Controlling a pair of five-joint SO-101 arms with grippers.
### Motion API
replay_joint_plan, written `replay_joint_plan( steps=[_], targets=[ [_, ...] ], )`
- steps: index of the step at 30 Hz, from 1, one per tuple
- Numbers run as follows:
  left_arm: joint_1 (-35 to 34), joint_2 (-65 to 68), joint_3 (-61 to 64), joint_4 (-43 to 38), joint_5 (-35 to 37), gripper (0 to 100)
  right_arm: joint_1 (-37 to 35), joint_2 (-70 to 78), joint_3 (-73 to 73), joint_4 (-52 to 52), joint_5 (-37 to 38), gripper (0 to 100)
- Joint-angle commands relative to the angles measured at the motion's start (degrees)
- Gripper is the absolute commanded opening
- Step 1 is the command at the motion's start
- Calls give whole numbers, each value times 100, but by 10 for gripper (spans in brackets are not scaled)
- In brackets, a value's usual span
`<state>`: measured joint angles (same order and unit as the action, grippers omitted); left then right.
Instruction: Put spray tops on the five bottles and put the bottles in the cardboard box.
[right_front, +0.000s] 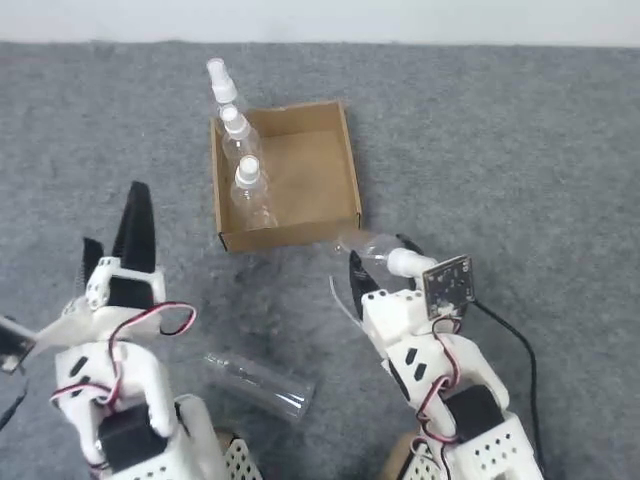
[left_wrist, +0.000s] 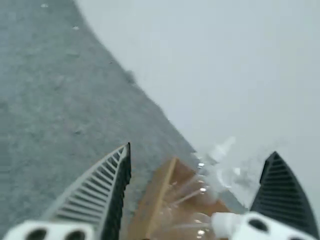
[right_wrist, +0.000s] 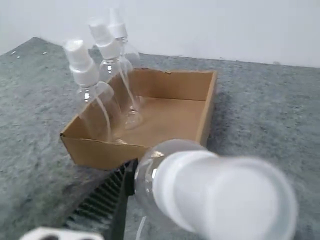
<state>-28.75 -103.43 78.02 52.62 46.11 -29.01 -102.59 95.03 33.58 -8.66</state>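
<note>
Working outward from the arm bases, met first an uncapped bottle (right_front: 258, 385) lying on its side on the grey carpet (right_front: 520, 150), low in the middle of the high view, between the two arms and touching neither. Judged it light, thin-walled and smooth: apt to roll at a nudge, to slip from a loose pinch and to dent under a hard one. Best taken across the middle of the barrel, with the neck end left free for a top. Found next, right of centre, the right gripper (right_front: 385, 262) clenched on a capped bottle (right_front: 365, 243), seemingly near the neck, with the clear body pointing toward the box. Located it just beside the near right corner of the cardboard box (right_front: 290, 237), not yet over the rim. Judged that one equally light and slick, wanting a firm but gentle hold. Noted at the left of the frame the left gripper (right_front: 112, 245), spread wide and holding nothing, well apart from the box. Counted farther up, inside the box, three bottles (right_front: 250, 195) standing with spray tops on, lined along its left wall.
</note>
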Motion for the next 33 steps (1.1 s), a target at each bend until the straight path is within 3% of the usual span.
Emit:
replay_joint_plan(
  steps=[1,6,11,22,33],
  targets=[
    [-360,-123,295,-18,62,341,189,-136,141,13,-44,173],
    [-422,-123,585,-44,44,167,224,-136,141,13,-35,173],
    [-422,-123,1033,-598,26,9,338,-127,141,13,-35,173],
    [-791,-123,1842,-2004,26,13,303,-119,114,180,264,172],
    [-545,-123,1851,-2022,26,13,286,-119,-774,1402,299,172]
  ],
)
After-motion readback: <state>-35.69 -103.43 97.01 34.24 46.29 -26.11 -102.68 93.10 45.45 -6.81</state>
